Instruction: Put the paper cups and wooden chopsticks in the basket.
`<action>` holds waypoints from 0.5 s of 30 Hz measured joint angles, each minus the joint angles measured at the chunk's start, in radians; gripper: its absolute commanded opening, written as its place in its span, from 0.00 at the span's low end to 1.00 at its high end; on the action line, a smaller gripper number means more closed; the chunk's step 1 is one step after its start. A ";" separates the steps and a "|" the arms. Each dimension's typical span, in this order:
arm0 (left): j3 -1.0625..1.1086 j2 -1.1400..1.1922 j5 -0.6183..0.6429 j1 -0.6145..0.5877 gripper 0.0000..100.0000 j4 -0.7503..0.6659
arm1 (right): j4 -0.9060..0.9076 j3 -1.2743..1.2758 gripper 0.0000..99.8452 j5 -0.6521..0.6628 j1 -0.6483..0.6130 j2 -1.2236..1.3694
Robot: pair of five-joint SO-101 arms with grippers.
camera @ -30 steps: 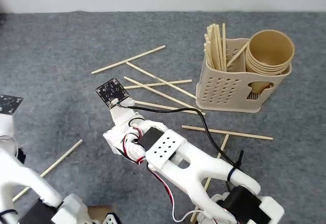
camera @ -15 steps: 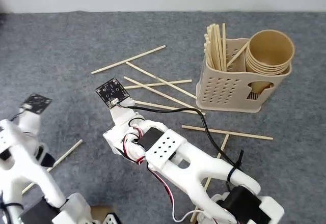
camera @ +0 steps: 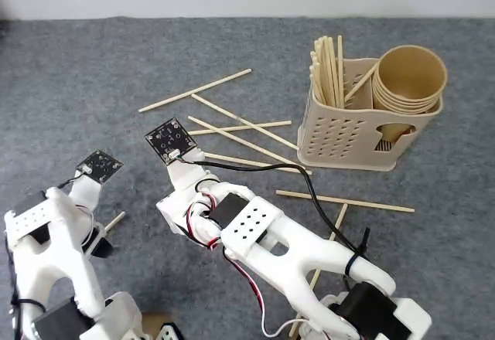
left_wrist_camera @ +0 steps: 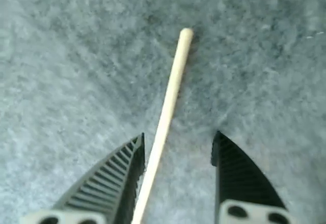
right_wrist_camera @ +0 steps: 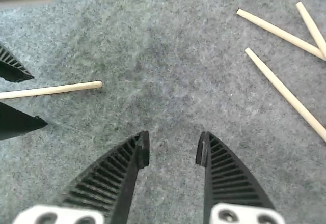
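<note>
The left arm (camera: pixel 46 232) has swung in from the left edge of the counter (camera: pixel 93 69) toward the middle, while the right arm (camera: pixel 255 228) has kept still. The left wrist view shows what the high view hides. There the left gripper (left_wrist_camera: pixel 178 136), fingers spread wide, straddles a single chopstick (left_wrist_camera: pixel 170 107) lying flat, close to one finger and not gripped. The right gripper (right_wrist_camera: pixel 173 142) hangs part open over bare grey counter, holding nothing. Its view catches the other gripper's dark fingers beside that chopstick's tip. The paper cups (camera: pixel 410 77) sit stacked in the basket (camera: pixel 363 135), with a chopstick bundle (camera: pixel 329 69) upright in its other compartment. Loose chopsticks (camera: pixel 240 127) lie between the right arm and the basket. Bare counter spreads at far left.
</note>
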 measured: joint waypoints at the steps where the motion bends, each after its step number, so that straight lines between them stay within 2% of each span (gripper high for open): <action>1: 0.000 0.000 0.000 0.000 0.21 -0.008 | 0.000 0.000 0.17 0.000 0.000 0.000; 15: 0.000 0.000 -0.002 0.000 0.15 -0.064 | 0.000 0.000 0.17 0.000 0.000 0.000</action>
